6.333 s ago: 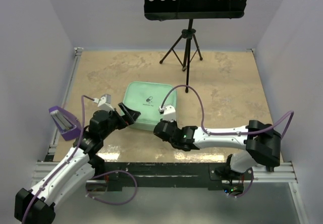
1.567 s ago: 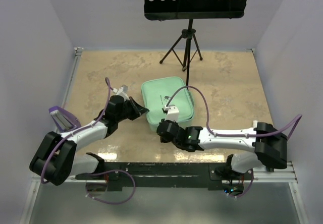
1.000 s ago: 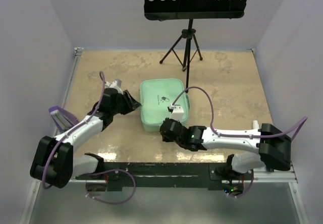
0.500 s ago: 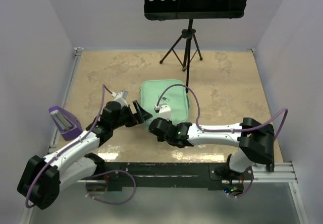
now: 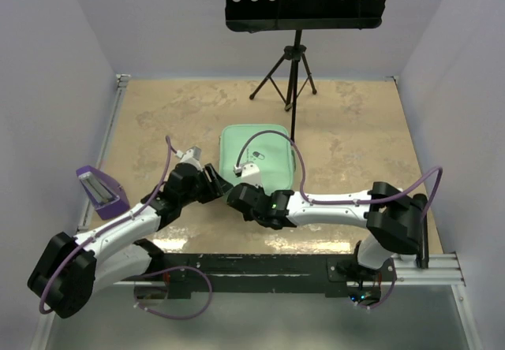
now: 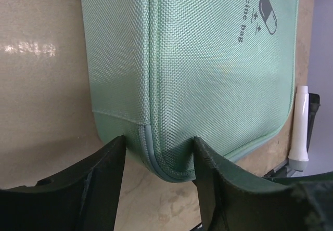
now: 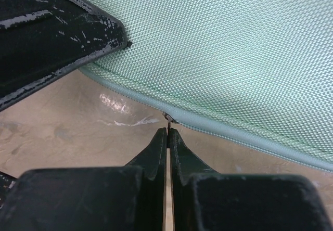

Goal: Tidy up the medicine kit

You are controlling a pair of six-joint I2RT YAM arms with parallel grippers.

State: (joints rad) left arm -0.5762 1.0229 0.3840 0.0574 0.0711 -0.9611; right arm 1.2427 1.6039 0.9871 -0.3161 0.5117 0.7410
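Medicine kit (image 5: pixel 272 147) is lying flat and closed on the table (image 5: pixel 166 113), about mid-width and a little toward the near side, printed lid facing up. You are working its near left corner from both sides. Left gripper (image 6: pixel 159 142) is coming in from the left with its fingers (image 6: pixel 99 184) standing apart, and the rounded corner and its zip seam are sitting between them. Fabric is meeting both pads in the wrist view, but you cannot tell whether they are pressing or only bracketing it. Right gripper (image 7: pixel 167 131) is reaching in from the near right with its tips together. They are pointing at a small metal zip tab (image 7: pixel 168 117) on the grey-green piping (image 7: pixel 218 126) of the near edge. Tab is sitting right at the tips, and you cannot tell whether it is pinched. The two grippers are crowding each other here, with a left finger filling the upper left of the right wrist view just beside the seam. Music stand (image 5: pixel 293 82) is standing far of the kit, one leg ending just beside the kit's far right corner, so room is running tight on that side. Right arm's purple cable (image 5: pixel 272 132) is looping over the lid. Purple holder (image 5: pixel 101 190) is sitting at the table's left edge, well apart from the kit. Bare tabletop is lying open to the far left and along the right side, and walls are closing the left, right and far edges.
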